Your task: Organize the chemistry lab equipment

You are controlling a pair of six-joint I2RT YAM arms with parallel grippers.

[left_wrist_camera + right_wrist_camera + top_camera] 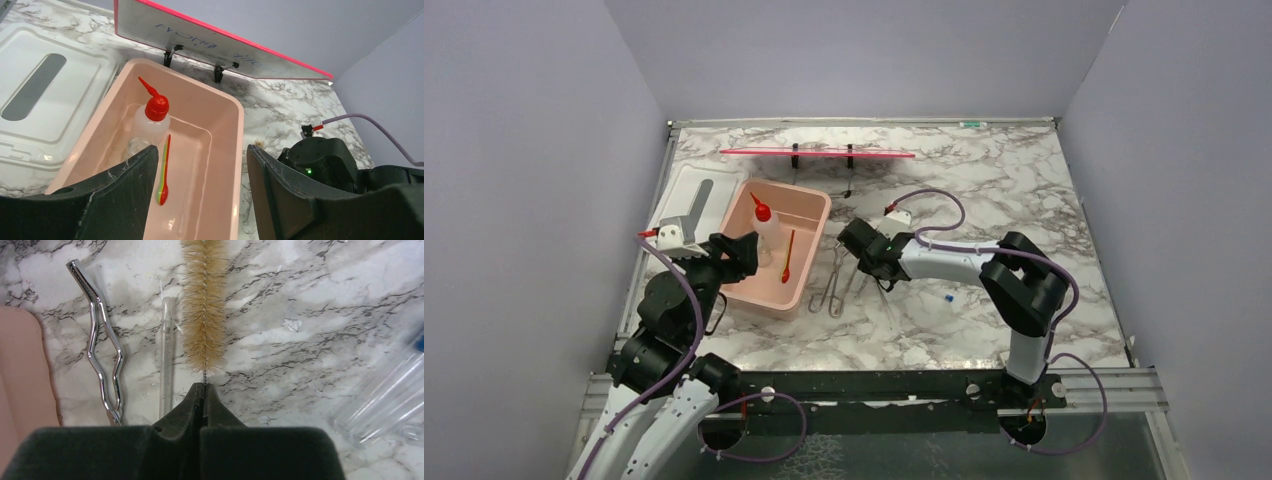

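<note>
My right gripper (204, 387) is shut on the wire stem of a small tan bristle brush (202, 305) that lies on the marble. Beside the brush lie a thin clear rod (167, 355) and the metal tongs (102, 350); the tongs (836, 285) sit just right of the pink tub (816, 250). Clear blue-capped tubes (385, 400) lie to the right. My left gripper (200, 150) hangs open over the tub's near end, holding nothing. In the tub are a squeeze bottle with a red nozzle (152, 117), a glass vial (136, 147) and a red-and-green spoon-like tool (164, 175).
A white lid (45, 100) lies left of the tub. A white board with a pink edge (819, 153) stands on clips at the back. A small blue cap (948, 298) lies on the marble right of my right gripper (871, 262). Grey walls enclose three sides.
</note>
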